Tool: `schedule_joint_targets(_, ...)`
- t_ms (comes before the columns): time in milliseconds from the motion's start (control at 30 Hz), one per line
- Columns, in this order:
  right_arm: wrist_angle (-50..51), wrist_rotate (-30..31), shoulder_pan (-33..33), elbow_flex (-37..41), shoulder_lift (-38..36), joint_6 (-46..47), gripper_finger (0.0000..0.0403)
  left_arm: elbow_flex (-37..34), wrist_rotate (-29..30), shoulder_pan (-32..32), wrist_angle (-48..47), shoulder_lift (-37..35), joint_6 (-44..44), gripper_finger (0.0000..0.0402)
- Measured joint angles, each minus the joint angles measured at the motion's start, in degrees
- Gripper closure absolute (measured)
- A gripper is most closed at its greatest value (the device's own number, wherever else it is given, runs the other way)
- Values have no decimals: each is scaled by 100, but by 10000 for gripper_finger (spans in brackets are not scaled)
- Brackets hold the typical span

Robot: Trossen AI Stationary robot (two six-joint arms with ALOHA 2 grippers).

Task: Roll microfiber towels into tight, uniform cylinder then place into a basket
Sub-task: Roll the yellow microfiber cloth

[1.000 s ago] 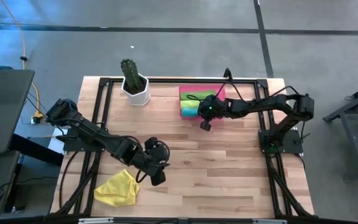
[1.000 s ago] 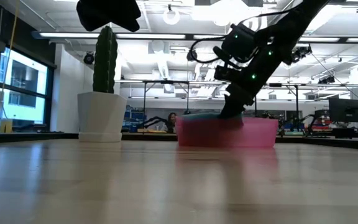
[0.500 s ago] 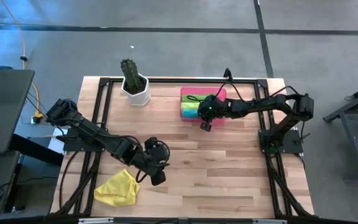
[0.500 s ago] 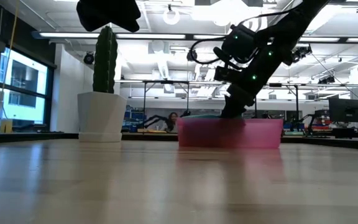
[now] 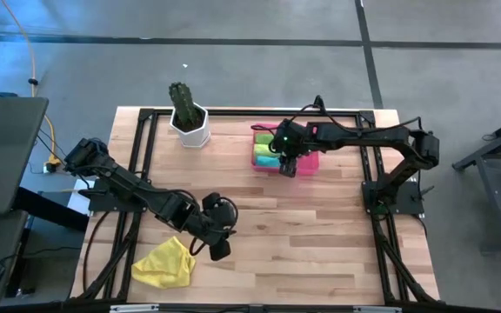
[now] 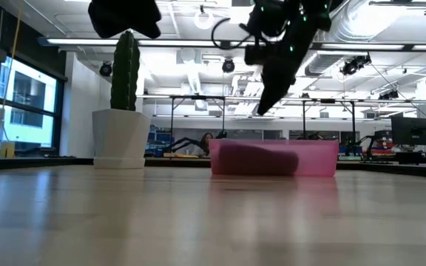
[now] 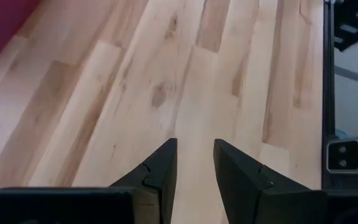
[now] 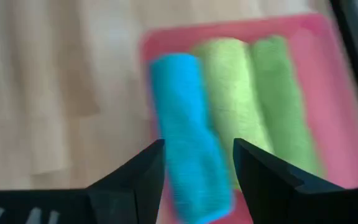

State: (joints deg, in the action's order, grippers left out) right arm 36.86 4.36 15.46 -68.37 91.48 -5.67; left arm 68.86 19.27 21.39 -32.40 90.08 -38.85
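Blue towel (image 8: 182, 130) lies in basket (image 8: 328, 87) below open right tool (image 8: 197, 168).

a cactus (image 5: 181, 100) stands upright in a white pot (image 5: 190, 130) near the wooden table's (image 5: 303, 235) far edge.

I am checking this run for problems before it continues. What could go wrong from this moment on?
1. The blue roll lies at the edge of the pink basket, beside two green rolls. Now released, it might loosen.
2. The open right gripper hovers just above the rolls; a low sideways move could drag one out.
3. The yellow towel is crumpled at the table's front edge, near the left gripper. Rolling it there could push it off.
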Motion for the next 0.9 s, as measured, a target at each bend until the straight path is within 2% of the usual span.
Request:
schedule_joint_targets(133,367,-652,-227,-373,0,298,222,0,-627,2,-235,0,-113,308)
schedule_joint_targets(300,453,-1341,-789,-506,-4,584,222,0,-1876,122,-766,0,-824,308)
schedule_joint_targets(400,456,-1654,-1262,-497,-4,592,222,0,-2462,458,-1213,0,-1401,308)
schedule_joint_targets(500,444,-1653,-1785,-493,-4,590,222,0,-2825,925,-1573,0,-2139,308)
schedule_joint_targets(667,153,-1285,-2604,-489,-4,944,222,5,-2609,1754,-1856,41,-3278,308)
schedule_joint_targets(833,-318,-592,-3332,-484,-4,1120,222,9,-1611,2264,-1911,223,-4158,308)
schedule_joint_targets(900,-499,-391,-3606,-484,0,1040,222,5,-1439,2356,-1950,372,-4284,308)
